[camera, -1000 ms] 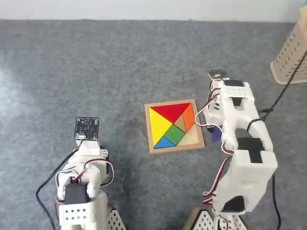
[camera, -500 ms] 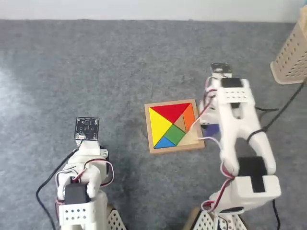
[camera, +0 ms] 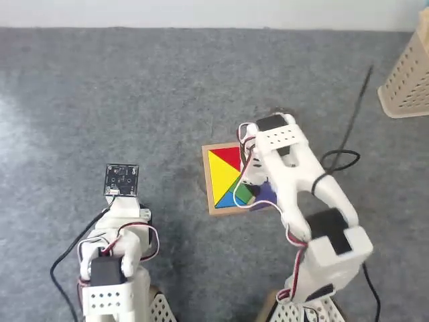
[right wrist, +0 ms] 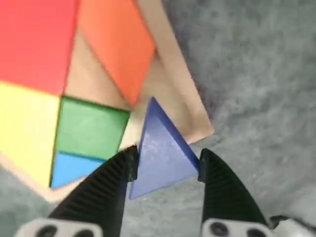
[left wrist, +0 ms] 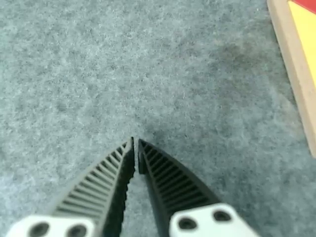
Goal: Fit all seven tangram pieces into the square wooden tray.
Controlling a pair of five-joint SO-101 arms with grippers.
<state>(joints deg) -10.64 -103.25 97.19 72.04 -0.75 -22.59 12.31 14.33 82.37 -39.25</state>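
The right gripper (right wrist: pixel 166 157) holds the blue triangle (right wrist: pixel 160 148) between its fingers just over the bare corner of the wooden tray (right wrist: pixel 183 89), probably the gap meant for it, while the left gripper (left wrist: pixel 136 148), fingers pressed together and empty, hangs beside the tray.

Place: a robot test bench, likely a lab or hobby workshop.
Surface: grey carpet-like cover (camera: pixel 134 87) over the table.
Rig: white left arm (camera: pixel 114 268) and right arm (camera: pixel 301 181), exposed wires (camera: pixel 155 243), loose black cable (camera: pixel 355 111).
Edges: pale wall strip (camera: pixel 201 13), beige perforated basket (camera: pixel 405 74).
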